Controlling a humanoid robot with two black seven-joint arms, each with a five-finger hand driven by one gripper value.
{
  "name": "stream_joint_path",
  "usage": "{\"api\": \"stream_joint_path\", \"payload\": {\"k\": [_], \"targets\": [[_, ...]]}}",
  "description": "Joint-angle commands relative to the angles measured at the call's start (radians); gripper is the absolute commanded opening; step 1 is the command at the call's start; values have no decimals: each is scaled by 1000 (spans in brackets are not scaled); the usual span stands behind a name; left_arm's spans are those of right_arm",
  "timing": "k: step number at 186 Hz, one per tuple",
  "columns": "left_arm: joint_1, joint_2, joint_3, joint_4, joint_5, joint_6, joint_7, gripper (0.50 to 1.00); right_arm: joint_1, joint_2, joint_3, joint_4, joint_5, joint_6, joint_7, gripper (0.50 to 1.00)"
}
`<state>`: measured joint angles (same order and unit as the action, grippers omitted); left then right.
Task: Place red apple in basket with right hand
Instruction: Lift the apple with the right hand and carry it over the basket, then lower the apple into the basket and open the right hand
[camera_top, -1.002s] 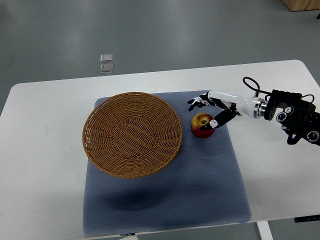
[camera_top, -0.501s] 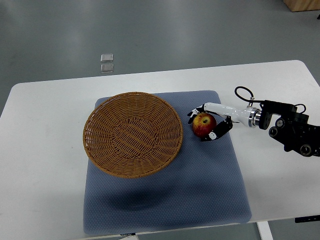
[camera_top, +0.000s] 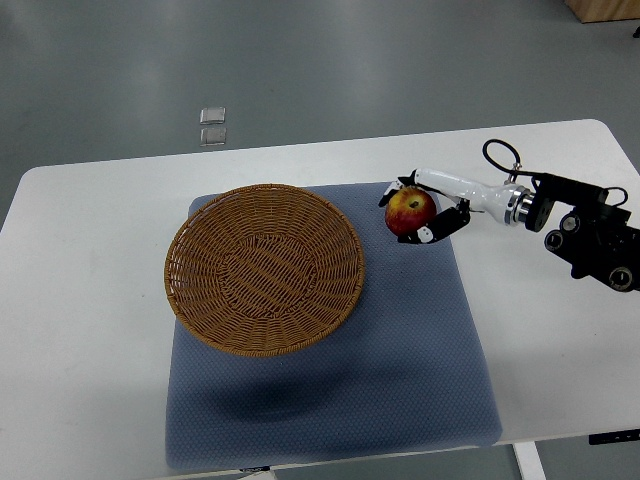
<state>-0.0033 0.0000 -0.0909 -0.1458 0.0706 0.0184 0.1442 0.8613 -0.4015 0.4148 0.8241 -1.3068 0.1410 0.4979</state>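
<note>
One robot arm only in sight, reaching in from the right edge over a white rectangular tabletop (camera_top: 90, 300). Black jointed forearm with round fittings (camera_top: 590, 235) lying above the bare white surface at far right, a thin black cable loop (camera_top: 500, 155) arching over the wrist. White and black right hand with fingers (camera_top: 432, 205) stretched leftward, fingers curled round a red apple with a yellow patch and a brown stem dimple (camera_top: 410, 211). White upper finger (camera_top: 445, 181) lying along the far side of the fruit, black thumb with a white tip (camera_top: 440, 226) pressing in at the near right side; apple pinched between the two. Whether lifted or resting on the cloth, impossible to tell from this steep angle.

Apple located over the far right corner of a blue-grey padded square mat (camera_top: 420, 370), just beside but apart from a round shallow woven wicker basket in brown (camera_top: 264, 268). Basket sitting on the left half of the mat, its left rim overhanging the mat edge onto the white top, holding nothing. Dark soft shadow on the mat near the front edge, below the basket.

Two small clear square plates (camera_top: 212, 126) set into the grey floor (camera_top: 330, 70) beyond the table. Light wooden corner (camera_top: 605, 10) showing at top right.
</note>
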Motion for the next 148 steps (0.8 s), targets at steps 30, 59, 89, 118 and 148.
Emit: {"api": "stream_joint_path", "payload": {"k": [30, 59, 89, 118, 148], "targets": [[0, 0, -1, 0, 0, 0, 0, 1000, 139, 59, 16, 133, -16, -20, -15, 500], [0, 0, -1, 0, 0, 0, 0, 1000, 191, 161, -21, 139, -61, -12, -39, 500], [0, 0, -1, 0, 0, 0, 0, 1000, 189, 297, -123, 112, -137, -14, -52, 500], [0, 0, -1, 0, 0, 0, 0, 1000, 167, 363, -206, 27, -178, -21, -52, 500], [0, 0, 0, 0, 0, 0, 0, 1000, 151, 382, -206, -28, -200, -21, -62, 576]]}}
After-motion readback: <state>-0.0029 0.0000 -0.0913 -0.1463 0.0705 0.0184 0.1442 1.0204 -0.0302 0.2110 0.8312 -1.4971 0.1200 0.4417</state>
